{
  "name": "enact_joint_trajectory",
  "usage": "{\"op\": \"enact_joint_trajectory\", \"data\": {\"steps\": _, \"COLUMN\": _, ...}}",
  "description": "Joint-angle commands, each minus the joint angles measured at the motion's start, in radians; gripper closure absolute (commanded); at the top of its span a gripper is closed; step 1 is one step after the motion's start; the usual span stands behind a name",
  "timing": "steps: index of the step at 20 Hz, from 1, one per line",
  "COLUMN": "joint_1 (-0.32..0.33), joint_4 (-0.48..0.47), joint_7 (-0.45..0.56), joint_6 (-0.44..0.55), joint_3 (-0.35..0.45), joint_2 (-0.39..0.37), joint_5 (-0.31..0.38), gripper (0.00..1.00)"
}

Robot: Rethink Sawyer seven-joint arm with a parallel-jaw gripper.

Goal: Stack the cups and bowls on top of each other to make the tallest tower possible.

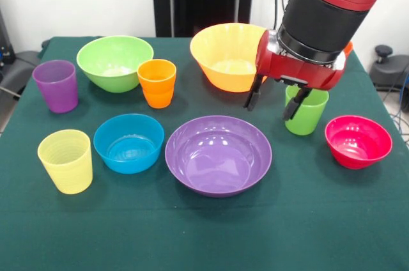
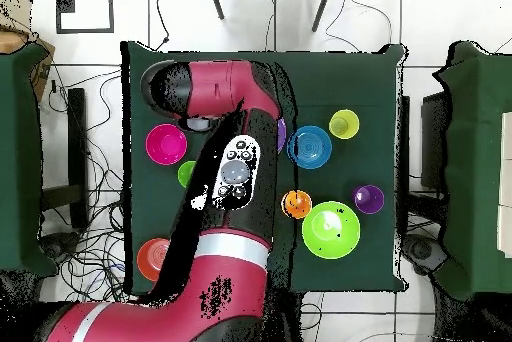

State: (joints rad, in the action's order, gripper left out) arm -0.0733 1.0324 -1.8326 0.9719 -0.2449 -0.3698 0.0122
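My gripper (image 1: 273, 103) is open and empty. It hangs well above the cloth by the front right edge of the wide purple bowl (image 1: 218, 154), in front of the green cup. The pink-red bowl (image 1: 358, 141) is at the right. The blue bowl (image 1: 128, 142) and pale yellow cup (image 1: 65, 160) are at the front left. The light green bowl (image 1: 115, 62), orange cup (image 1: 157, 82) and purple cup (image 1: 54, 85) are at the back left. The orange-red bowl (image 2: 153, 258) sits near the robot's base. Every piece stands alone; nothing is stacked.
The table has a dark green cloth (image 1: 204, 239). In the overhead view the arm (image 2: 225, 208) hides the orange-yellow bowl and most of the purple bowl. Other green tables (image 2: 20, 158) stand at both sides, with cables on the floor.
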Motion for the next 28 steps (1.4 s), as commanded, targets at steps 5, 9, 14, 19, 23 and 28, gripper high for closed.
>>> {"op": "enact_joint_trajectory", "data": {"steps": 5, "joint_1": -0.033, "joint_4": -0.037, "joint_7": -0.223, "joint_6": 0.069, "joint_3": 0.032, "joint_2": 0.085, "joint_5": -0.025, "gripper": 0.00}}
{"op": "enact_joint_trajectory", "data": {"steps": 9, "joint_1": -0.039, "joint_4": -0.037, "joint_7": -0.227, "joint_6": 0.058, "joint_3": 0.026, "joint_2": 0.091, "joint_5": -0.033, "gripper": 0.00}}
{"op": "enact_joint_trajectory", "data": {"steps": 14, "joint_1": -0.039, "joint_4": -0.031, "joint_7": -0.228, "joint_6": 0.044, "joint_3": 0.028, "joint_2": 0.094, "joint_5": -0.042, "gripper": 0.00}}
{"op": "enact_joint_trajectory", "data": {"steps": 19, "joint_1": -0.037, "joint_4": -0.023, "joint_7": -0.228, "joint_6": 0.030, "joint_3": 0.031, "joint_2": 0.095, "joint_5": -0.043, "gripper": 0.00}}
{"op": "enact_joint_trajectory", "data": {"steps": 23, "joint_1": -0.036, "joint_4": -0.020, "joint_7": -0.228, "joint_6": 0.031, "joint_3": 0.031, "joint_2": 0.093, "joint_5": -0.043, "gripper": 0.00}}
{"op": "enact_joint_trajectory", "data": {"steps": 28, "joint_1": -0.037, "joint_4": -0.025, "joint_7": -0.227, "joint_6": 0.035, "joint_3": 0.029, "joint_2": 0.095, "joint_5": -0.043, "gripper": 0.00}}
